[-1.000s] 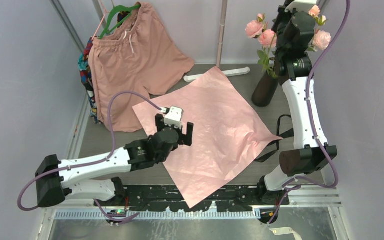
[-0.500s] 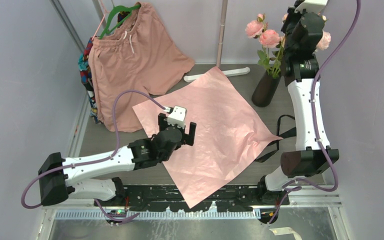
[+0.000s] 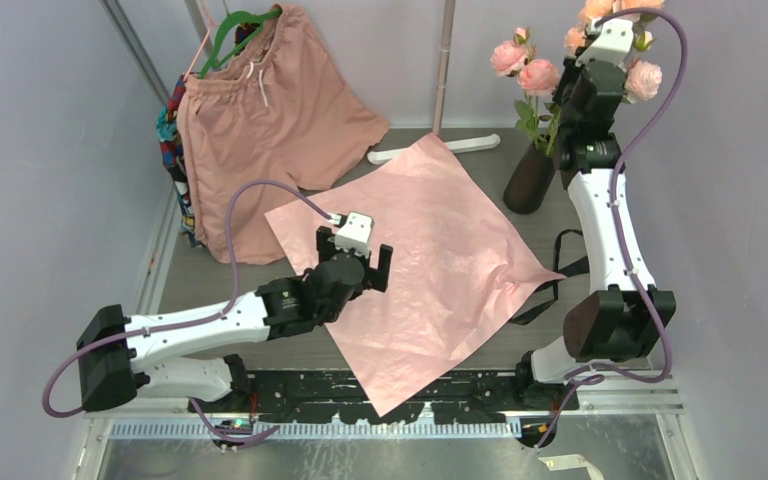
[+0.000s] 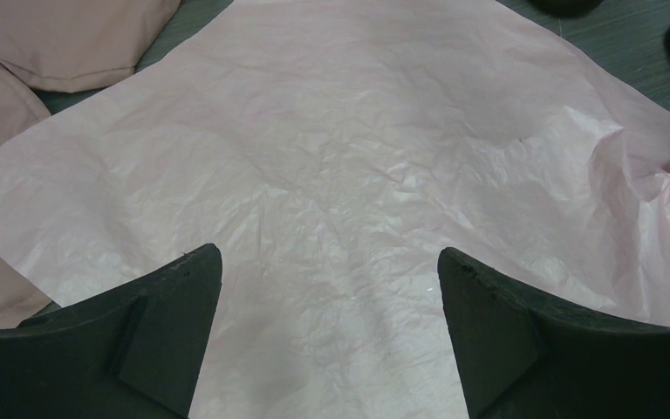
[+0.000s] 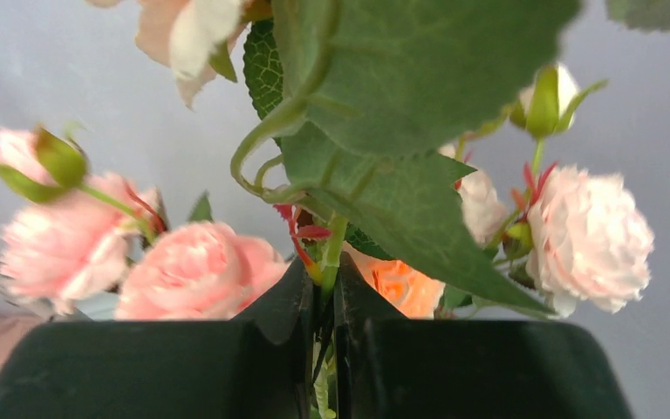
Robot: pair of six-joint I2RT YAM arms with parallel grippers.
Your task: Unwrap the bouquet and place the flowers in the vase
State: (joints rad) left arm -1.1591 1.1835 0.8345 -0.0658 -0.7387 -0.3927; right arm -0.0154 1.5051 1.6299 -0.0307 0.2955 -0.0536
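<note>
Upper right: right gripper [image 5: 318, 288] was clamped on the flowers [image 3: 535, 76] by their stems, above the vase [image 3: 528, 182]; left gripper [image 4: 327, 262] was spread wide over pink paper [image 4: 340, 157], centre frame.

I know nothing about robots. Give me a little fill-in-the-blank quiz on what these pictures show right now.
The left claw hangs over a wrinkled paper sheet whose colour is ____. That claw's jaws stand ____. The right claw is shut on the thin green ____ of the peach-pink roses. The salmon-pink fabric shorts hang from a plastic hanger coloured ____.
Missing words: pink; open; stems; green.
</note>
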